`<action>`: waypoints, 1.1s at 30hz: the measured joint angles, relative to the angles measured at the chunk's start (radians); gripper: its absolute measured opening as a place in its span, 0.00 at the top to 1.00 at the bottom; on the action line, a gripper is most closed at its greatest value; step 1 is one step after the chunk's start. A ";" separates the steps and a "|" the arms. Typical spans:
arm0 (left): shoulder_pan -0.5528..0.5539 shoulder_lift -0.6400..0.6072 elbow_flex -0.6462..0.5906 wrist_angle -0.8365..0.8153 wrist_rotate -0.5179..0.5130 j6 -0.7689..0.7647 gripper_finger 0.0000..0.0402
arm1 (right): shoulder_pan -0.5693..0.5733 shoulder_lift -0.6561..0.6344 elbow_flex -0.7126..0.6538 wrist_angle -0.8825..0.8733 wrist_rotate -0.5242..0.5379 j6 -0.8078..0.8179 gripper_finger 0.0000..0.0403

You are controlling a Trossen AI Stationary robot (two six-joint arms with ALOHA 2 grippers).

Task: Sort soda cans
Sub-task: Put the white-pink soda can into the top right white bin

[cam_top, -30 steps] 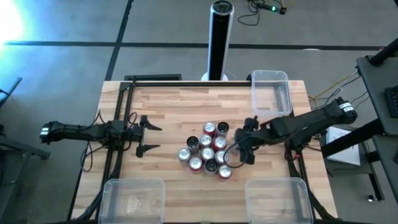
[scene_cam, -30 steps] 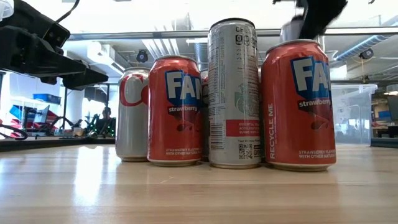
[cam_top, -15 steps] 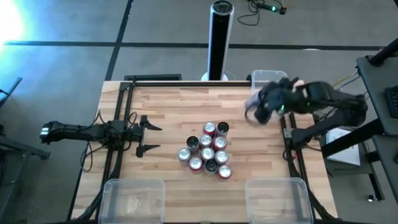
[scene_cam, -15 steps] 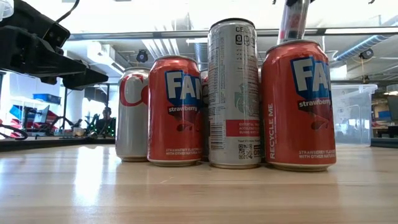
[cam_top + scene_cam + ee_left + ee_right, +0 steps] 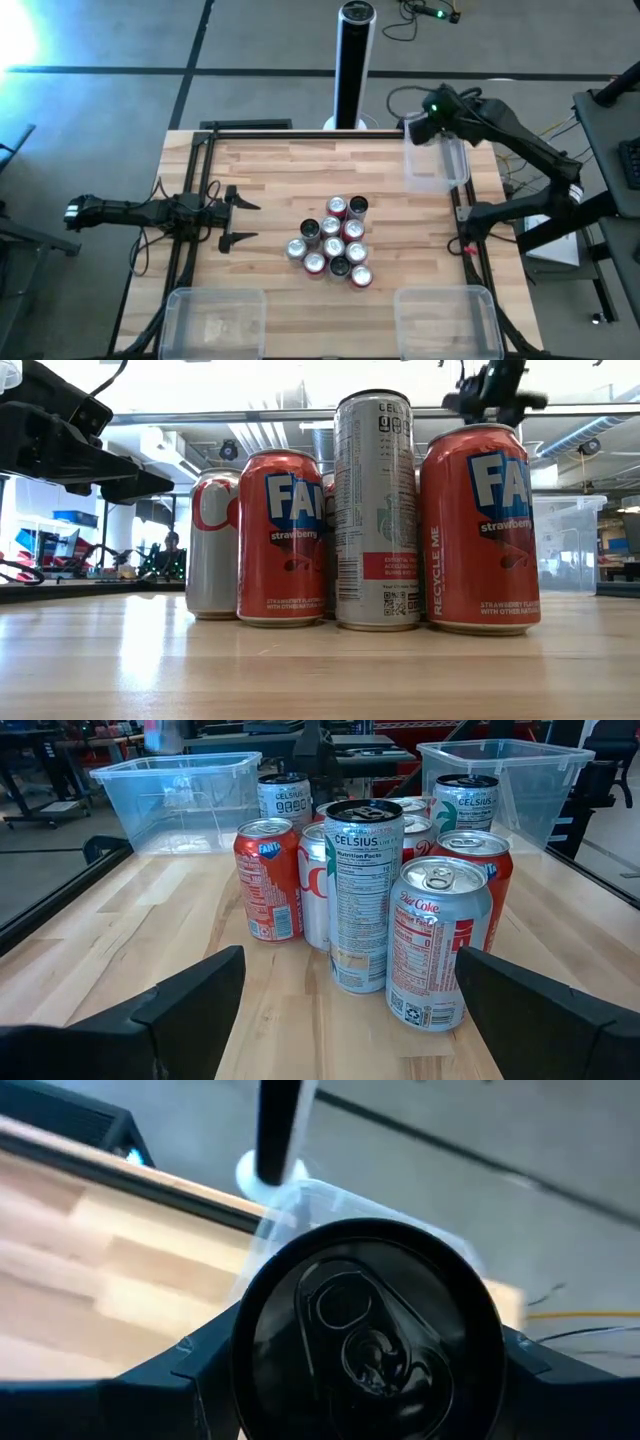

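Wooden table (image 5: pixel 290 190) seen from above: the soda cans (image 5: pixel 334 245) stand packed in one cluster a little right of centre and low in the frame, with bare boards open on every side of them. The widest free stretch runs across the upper half of the tabletop, from the black rail along the upper edge down to the cluster. Three clear bins sit at the table's margins: the upper-right bin (image 5: pixel 436 178) against the right edge, the lower-left bin (image 5: pixel 214 318) and the lower-right bin (image 5: pixel 445 318) at the bottom corners. A tall black-and-silver post (image 5: pixel 352 65) stands just beyond the upper edge, at centre.

Right gripper (image 5: pixel 424 128): raised at the upper right of the overhead frame, over the upper end of the upper-right bin and well apart from the cluster. Its wrist view shows the fingers closed on the sides of a black can (image 5: pixel 368 1338), the can's dark top facing the camera and filling the gap between them, with the clear bin and table edge behind.

Left gripper (image 5: pixel 242 222): at the left of the frame, level with the cluster and near its left side, jaws spread wide and holding nothing. Its wrist view looks between the fingers (image 5: pixel 190 1005) at the cans standing upright on the boards.
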 joint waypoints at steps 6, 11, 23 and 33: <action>0.000 0.000 0.000 0.000 0.000 0.000 0.14 | -0.160 0.060 -0.118 0.140 -0.117 0.037 0.38; 0.000 0.000 0.000 0.000 0.000 0.000 0.14 | -0.210 0.086 -0.193 0.196 -0.123 0.062 0.37; 0.000 0.000 0.000 0.000 0.000 0.000 0.14 | -0.248 0.087 -0.388 0.412 -0.117 0.020 0.37; 0.000 0.000 0.000 0.000 0.000 0.000 0.14 | -0.263 0.085 -0.468 0.508 -0.122 -0.014 0.37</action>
